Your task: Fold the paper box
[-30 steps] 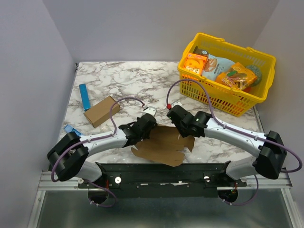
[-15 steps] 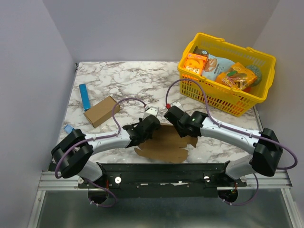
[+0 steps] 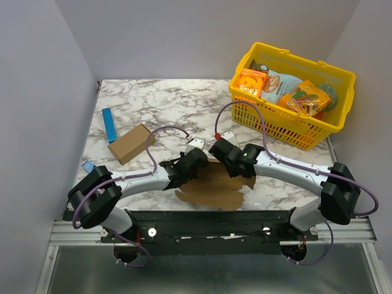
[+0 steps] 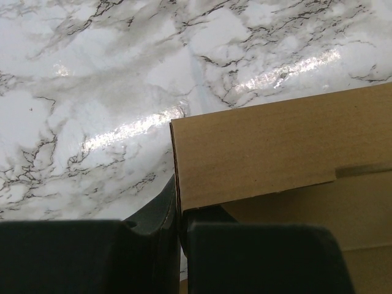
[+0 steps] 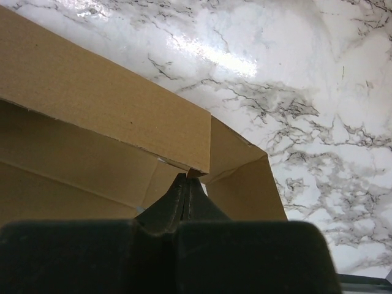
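left gripper (image 4: 179, 214) pinched raised flap edge of box (image 4: 263, 147) | right gripper (image 5: 186, 184) pressed together, tips at flap corner

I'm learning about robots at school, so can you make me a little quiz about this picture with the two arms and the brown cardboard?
1. True or false: the paper box is already folded into a closed carton.
2. Where does the yellow basket stand? A: at the far right of the table. B: at the near left corner. C: on top of the cardboard.
3. Fill the gap: the left gripper is pinching an edge of the ____.

Key: 1 false, it is still open and only partly folded. 2 A. 3 paper box.
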`<action>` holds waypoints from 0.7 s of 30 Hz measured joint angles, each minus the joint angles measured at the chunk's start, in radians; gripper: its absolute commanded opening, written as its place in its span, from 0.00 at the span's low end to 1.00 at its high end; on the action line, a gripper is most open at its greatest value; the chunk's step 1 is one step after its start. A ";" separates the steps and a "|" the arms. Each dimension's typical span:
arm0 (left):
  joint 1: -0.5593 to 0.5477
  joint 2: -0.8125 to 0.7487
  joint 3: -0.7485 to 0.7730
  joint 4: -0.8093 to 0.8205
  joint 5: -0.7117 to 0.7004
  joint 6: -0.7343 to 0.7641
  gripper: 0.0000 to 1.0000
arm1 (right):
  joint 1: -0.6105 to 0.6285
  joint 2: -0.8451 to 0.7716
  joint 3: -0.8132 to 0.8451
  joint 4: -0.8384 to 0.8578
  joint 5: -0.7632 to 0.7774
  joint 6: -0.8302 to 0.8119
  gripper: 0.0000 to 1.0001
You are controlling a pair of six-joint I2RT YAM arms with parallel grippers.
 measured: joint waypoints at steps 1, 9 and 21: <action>0.000 0.000 0.000 0.000 0.000 -0.003 0.00 | 0.000 0.000 -0.001 0.003 0.001 0.017 0.02; 0.000 -0.015 -0.042 0.064 -0.028 -0.021 0.00 | 0.000 -0.024 -0.024 0.059 0.003 0.130 0.08; -0.010 -0.037 -0.164 0.325 -0.155 0.003 0.00 | 0.012 -0.110 -0.077 0.208 -0.047 0.204 0.71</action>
